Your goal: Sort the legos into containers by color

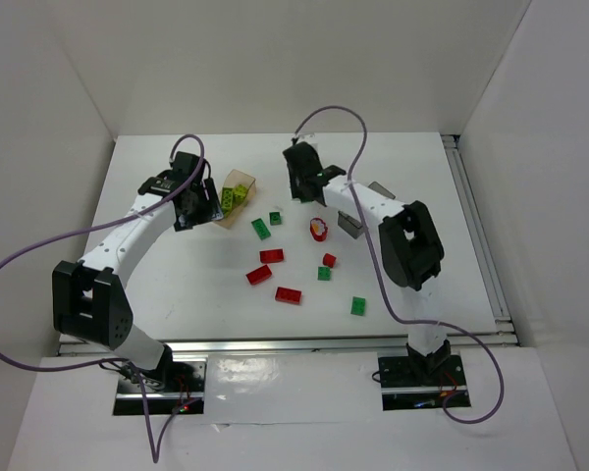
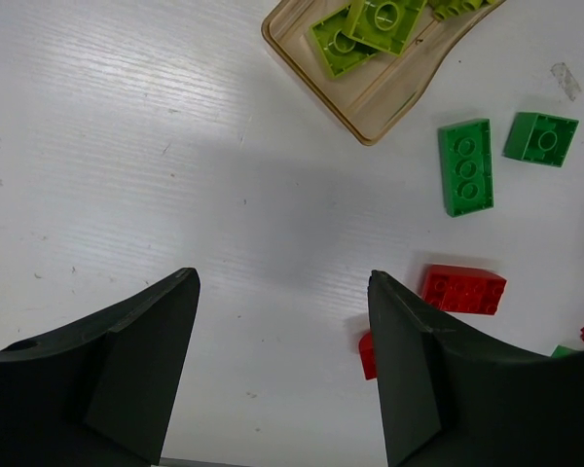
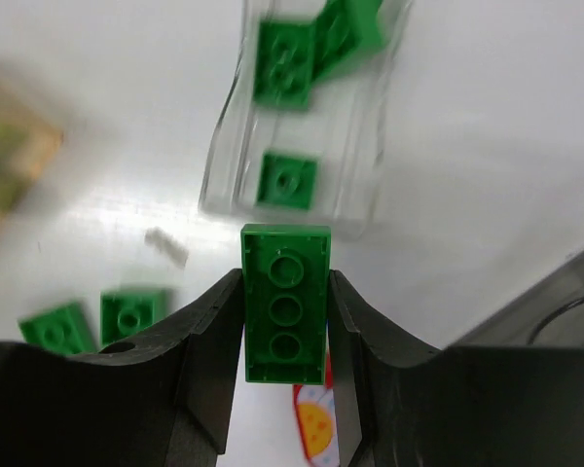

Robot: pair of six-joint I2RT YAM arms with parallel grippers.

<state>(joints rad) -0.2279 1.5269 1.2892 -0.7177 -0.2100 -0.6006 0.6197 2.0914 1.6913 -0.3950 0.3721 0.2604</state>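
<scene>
Green lego (image 3: pixel 285 326) sits clenched in the right gripper (image 3: pixel 285 289), near the clear container (image 3: pixel 284 131). Left gripper (image 2: pixel 282 282) gapes, released.

Glossy white table (image 1: pixel 177 285) between plain white walls (image 1: pixel 275 59), evenly lit.

Left tool (image 2: pixel 280 282) agape; right tool (image 3: pixel 285 292) clamped tight

1. Left wrist view: the orange-tan container (image 2: pixel 370 102) runs off the edge at 1 o'clock, cutting a yellow-green brick (image 2: pixel 462 6) to a sliver.
2. At 5 o'clock, a finger (image 2: pixel 409 379) of the left gripper (image 2: pixel 282 277) half hides a red brick (image 2: pixel 367 355).
3. Right wrist view: the clear container (image 3: pixel 229 146) is cut off at 12 o'clock.
4. At 6 o'clock, the dark green brick (image 3: pixel 286 304) covers a red-and-yellow thing (image 3: pixel 316 428), unidentifiable.
</scene>
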